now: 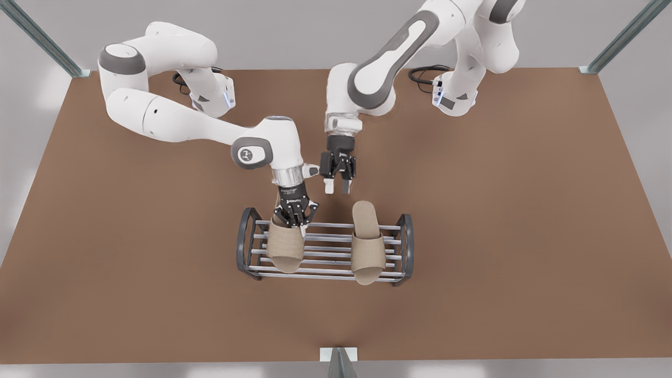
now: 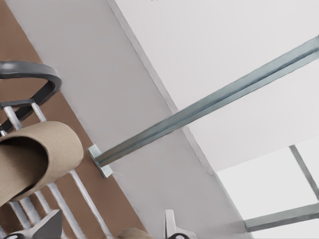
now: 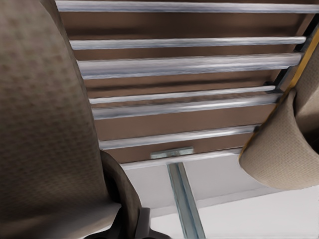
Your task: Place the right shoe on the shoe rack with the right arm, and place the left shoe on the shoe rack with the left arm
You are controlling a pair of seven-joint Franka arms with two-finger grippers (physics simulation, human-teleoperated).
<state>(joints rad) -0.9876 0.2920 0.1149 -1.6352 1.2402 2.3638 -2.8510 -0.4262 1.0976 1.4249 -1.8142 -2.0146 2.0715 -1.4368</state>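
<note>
The shoe rack (image 1: 328, 226) stands mid-table, a dark frame with silver bars (image 3: 189, 64) and a rounded end hoop (image 2: 30, 74). The left shoe (image 1: 367, 252), a tan slipper, lies across the bars at the front view's right end (image 2: 40, 149) (image 3: 279, 149). My left gripper (image 1: 337, 186) hangs open just behind its heel, holding nothing (image 2: 110, 224). My right gripper (image 1: 294, 218) is shut on the strap of the right shoe (image 1: 286, 249). This second tan slipper tilts toe-down over the rack's other end (image 3: 45, 124).
The rack sits on a brown table (image 1: 499, 236) with wide bare room on both sides. A grey post bracket (image 1: 338, 354) stands at the near edge, and frame posts (image 1: 73, 68) rise at the back corners. Both arm bases are behind the rack.
</note>
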